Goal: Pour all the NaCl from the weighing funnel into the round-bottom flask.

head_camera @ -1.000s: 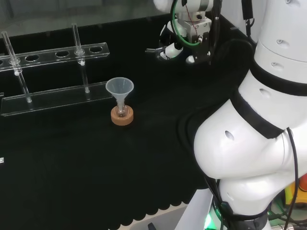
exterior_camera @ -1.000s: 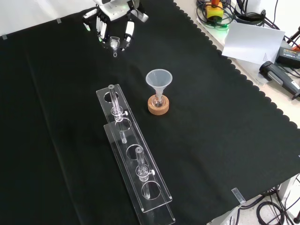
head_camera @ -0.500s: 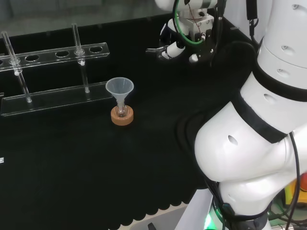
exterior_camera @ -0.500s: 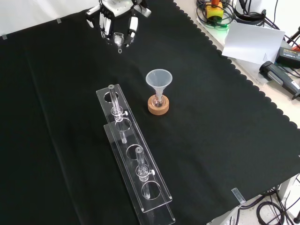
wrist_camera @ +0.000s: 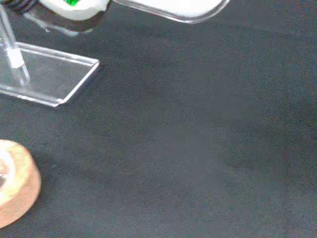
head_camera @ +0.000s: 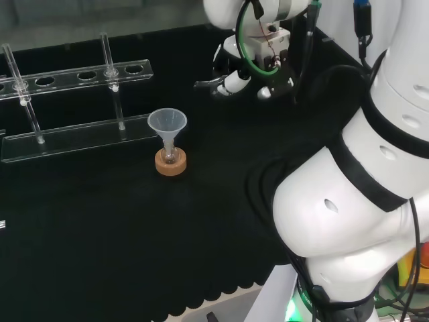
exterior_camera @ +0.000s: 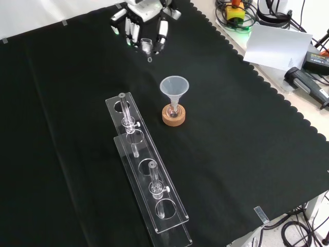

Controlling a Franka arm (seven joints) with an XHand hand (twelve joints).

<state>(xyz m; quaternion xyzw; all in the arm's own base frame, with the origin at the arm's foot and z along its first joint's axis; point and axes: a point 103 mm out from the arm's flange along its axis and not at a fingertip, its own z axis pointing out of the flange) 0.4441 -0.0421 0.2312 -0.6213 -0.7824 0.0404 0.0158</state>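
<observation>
A small round-bottom flask (head_camera: 170,157) sits on a cork ring (exterior_camera: 174,117) near the cloth's middle, with a clear plastic funnel (exterior_camera: 174,87) standing in its neck. The hand (exterior_camera: 145,24) hovers above the cloth, up and left of that funnel in the front view, its fingers curled around a clear glass weighing funnel (exterior_camera: 148,46) whose stem points sideways. In the head view the hand (head_camera: 232,75) hangs to the right of and beyond the flask. The wrist view shows white powder in the weighing funnel (wrist_camera: 173,7) and the cork ring (wrist_camera: 12,184) well off to one side.
A long clear tube rack (exterior_camera: 145,172) with a few glass tubes lies left of the flask in the front view and behind it in the head view, rack (head_camera: 74,137). Papers and tools (exterior_camera: 280,46) lie past the cloth's scalloped right edge.
The hand has carried the weighing funnel closer to the flask: right in the front view, left and nearer in the head view. Flask and rack have not moved.
</observation>
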